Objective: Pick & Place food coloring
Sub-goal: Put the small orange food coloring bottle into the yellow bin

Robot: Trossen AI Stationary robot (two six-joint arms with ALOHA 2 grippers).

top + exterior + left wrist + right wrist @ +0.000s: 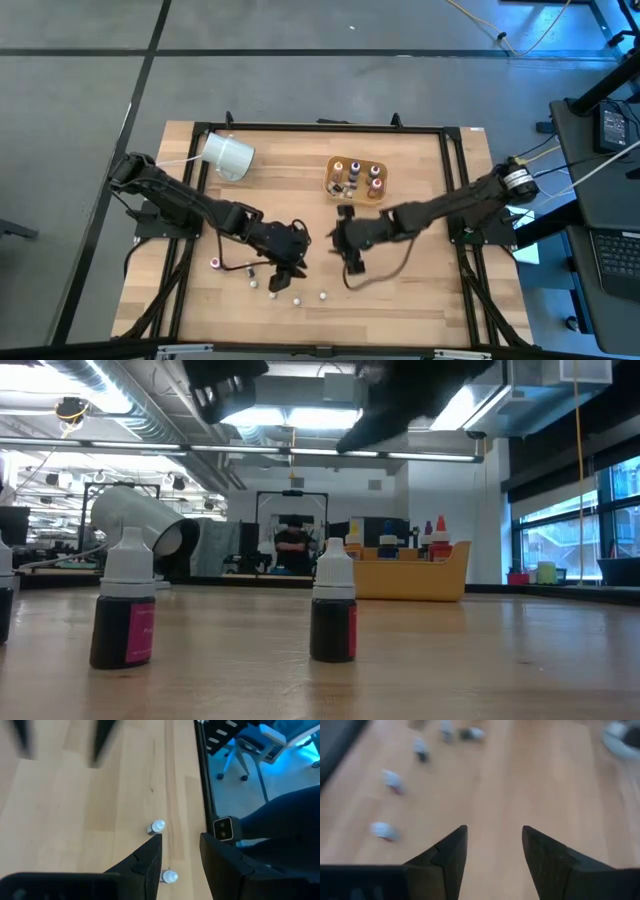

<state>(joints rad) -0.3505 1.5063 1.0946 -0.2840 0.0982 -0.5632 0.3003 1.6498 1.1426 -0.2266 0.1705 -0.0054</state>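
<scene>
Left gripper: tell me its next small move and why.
Probably lower the left gripper onto the nearest vial and close. Its fingers are open and empty above the table, with white-capped vials loose right ahead. The right gripper is open and empty too, between them and the tray, which already holds several bottles.

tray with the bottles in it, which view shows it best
The high view: the tray lies whole from above, its upright bottles countable, beside the right pincer. The low view gives only its yellow side wall far back with caps poking over. Neither wrist view shows it.
</scene>
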